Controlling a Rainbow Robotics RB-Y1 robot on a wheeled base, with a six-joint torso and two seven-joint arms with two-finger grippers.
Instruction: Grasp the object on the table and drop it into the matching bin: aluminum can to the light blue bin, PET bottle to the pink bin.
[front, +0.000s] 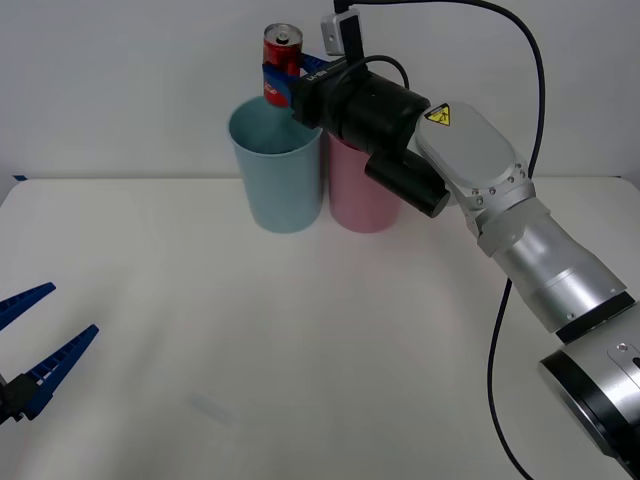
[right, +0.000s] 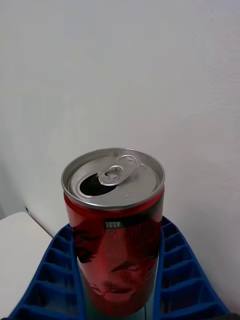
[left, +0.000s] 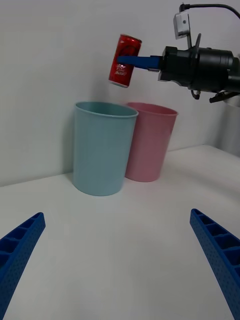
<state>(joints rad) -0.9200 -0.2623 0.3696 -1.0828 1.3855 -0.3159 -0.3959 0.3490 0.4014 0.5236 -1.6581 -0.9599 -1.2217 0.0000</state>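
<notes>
The right tool (front: 283, 80) is clenched on the red can (front: 282, 62), its 2 blue fingers (right: 55, 272) pressed against the can's sides. The can hangs in the air, slightly tilted, above the blue bin (front: 277, 168), its tab end up. The pink bin (front: 360, 190) stands touching the blue one on the white table (front: 320, 340). The left tool (front: 30, 345) waits released, low over the table's near left.

Plain pale grey-white wall (front: 130, 80) fills the upper part of the front frame, unmarked, evenly lit. It meets a white surface along a straight horizontal line across mid-frame. Small dark blue mark (front: 14, 177) at far left on that line.
</notes>
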